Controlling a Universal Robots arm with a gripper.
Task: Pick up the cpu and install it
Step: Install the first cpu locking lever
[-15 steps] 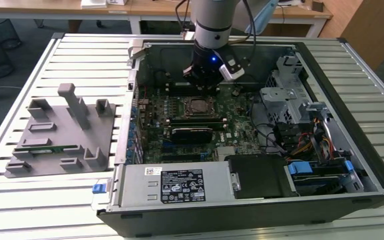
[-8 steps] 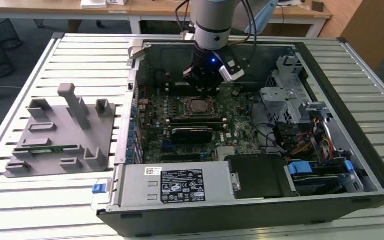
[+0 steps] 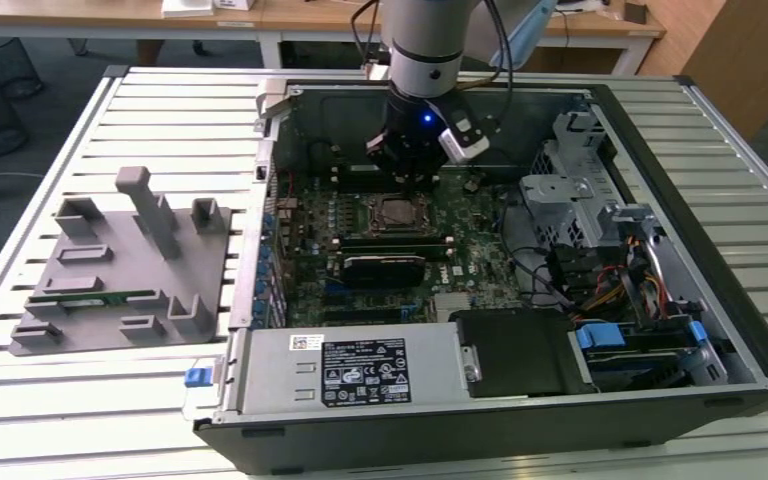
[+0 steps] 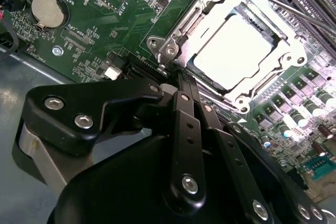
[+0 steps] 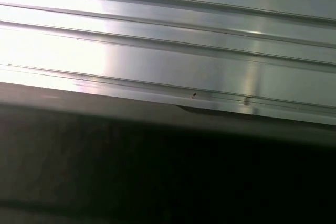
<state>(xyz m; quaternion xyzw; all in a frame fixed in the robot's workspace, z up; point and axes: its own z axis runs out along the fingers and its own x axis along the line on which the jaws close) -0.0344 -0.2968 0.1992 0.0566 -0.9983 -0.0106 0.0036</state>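
Here cpu (image 4: 237, 46) lies flat in socket frame (image 4: 173, 45) on motherboard (image 4: 131, 9), shiny top up. Hand (image 3: 411, 160) hangs just above socket, apparently empty; fingers fully shut. Cpu probably light, stiff, slick-topped, fragile underneath; grip by thin edges.

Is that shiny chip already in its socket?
In. The cpu lies flat inside the socket's metal frame on the board, apart from the gripper.

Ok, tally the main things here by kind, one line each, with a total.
Computer case: 1
Grey holder tray: 1
Green memory stick, on the tray: 1
cpu, in the motherboard socket: 1
Total: 4
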